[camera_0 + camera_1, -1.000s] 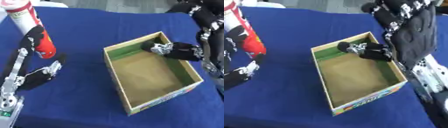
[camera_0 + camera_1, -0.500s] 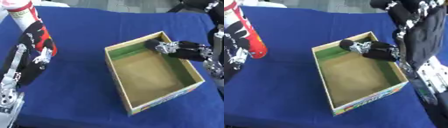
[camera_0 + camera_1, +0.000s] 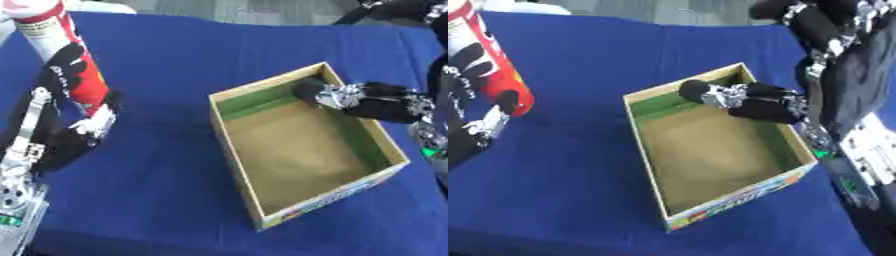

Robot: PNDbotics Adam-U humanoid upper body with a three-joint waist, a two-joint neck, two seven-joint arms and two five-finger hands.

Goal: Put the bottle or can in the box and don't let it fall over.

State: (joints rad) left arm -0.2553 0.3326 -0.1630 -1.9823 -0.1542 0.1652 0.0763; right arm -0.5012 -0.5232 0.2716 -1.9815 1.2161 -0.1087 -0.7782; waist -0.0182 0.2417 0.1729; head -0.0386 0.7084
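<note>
Can: the tall red and white can is standing at the far left of the blue bench, leaning a little, well apart from the box.
Left hand: the left hand is open beside the lower part of the can, thumb side dark against the red label.
Box: the open cardboard box is sitting right of centre with its green-lined inside empty.
Right hand: the right hand is reaching over the far right corner of the box, fingers well above the rim, not steadying it.
Risk, tipping: the can is tall, so it is likely to swing or topple while travelling.
Risk, rim: its base may be catching the near wall of the box if it is not lifted high enough.
Risk, release: letting go while it is tilting would be dropping it on its side.
</note>
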